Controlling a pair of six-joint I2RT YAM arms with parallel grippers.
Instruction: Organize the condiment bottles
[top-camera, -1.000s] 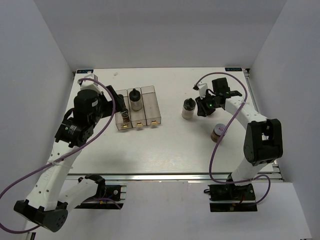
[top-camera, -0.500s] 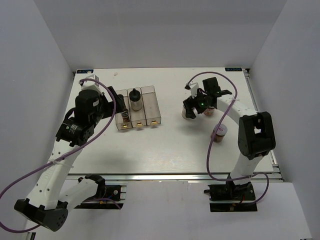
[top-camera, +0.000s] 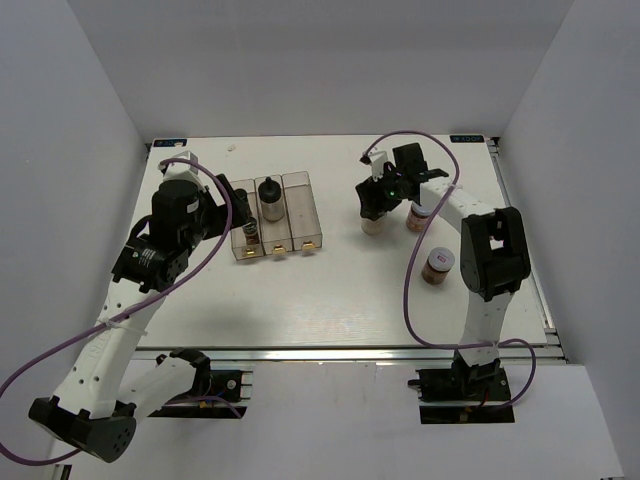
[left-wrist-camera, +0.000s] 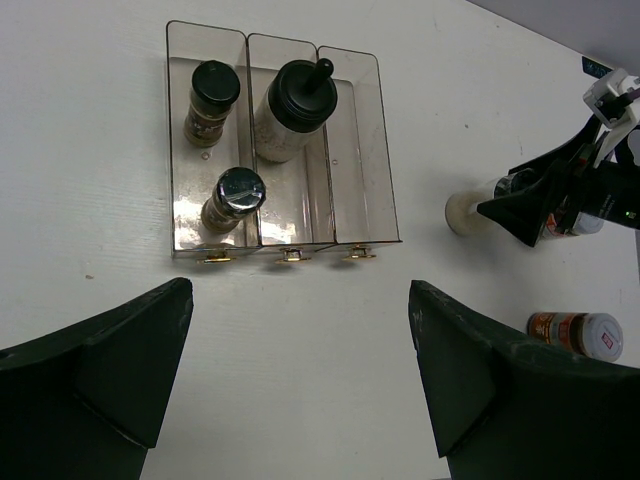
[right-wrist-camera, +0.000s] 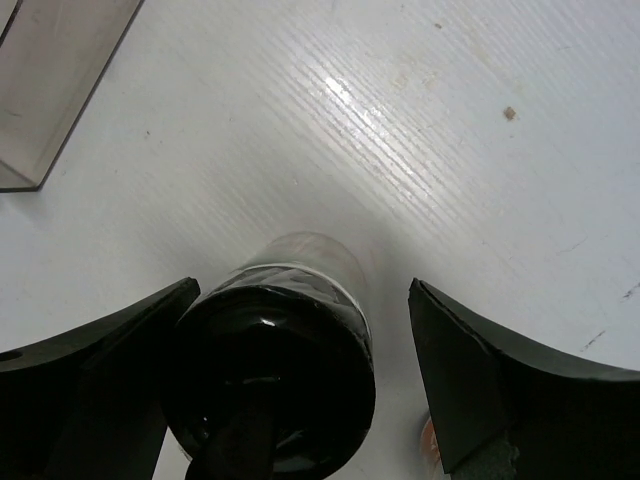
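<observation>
A clear three-compartment rack (left-wrist-camera: 360, 150) holds three condiment bottles. Two small brown ones (left-wrist-camera: 211, 100) (left-wrist-camera: 232, 198) stand in its left compartment and a black-capped white one (left-wrist-camera: 295, 105) in the middle. The left gripper (left-wrist-camera: 300, 288) hovers open, in front of the rack, with nothing between its fingers. The right gripper (right-wrist-camera: 300, 290) is open and straddles an upright black-capped bottle with white contents (right-wrist-camera: 270, 380) (top-camera: 372, 226). Its left finger (right-wrist-camera: 110, 350) sits close against the cap and the right finger stands apart. A reddish bottle (top-camera: 416, 216) stands just to the right.
A brown bottle with a purple-white lid (top-camera: 437, 265) lies on the table nearer the right arm's base. The rack's right compartment (top-camera: 300, 205) holds nothing. A corner of the rack (right-wrist-camera: 50, 90) shows at the upper left of the right wrist view.
The right gripper has swung left from the spot where the reddish bottle now stands and now straddles the white-filled bottle. The left arm has not moved.
</observation>
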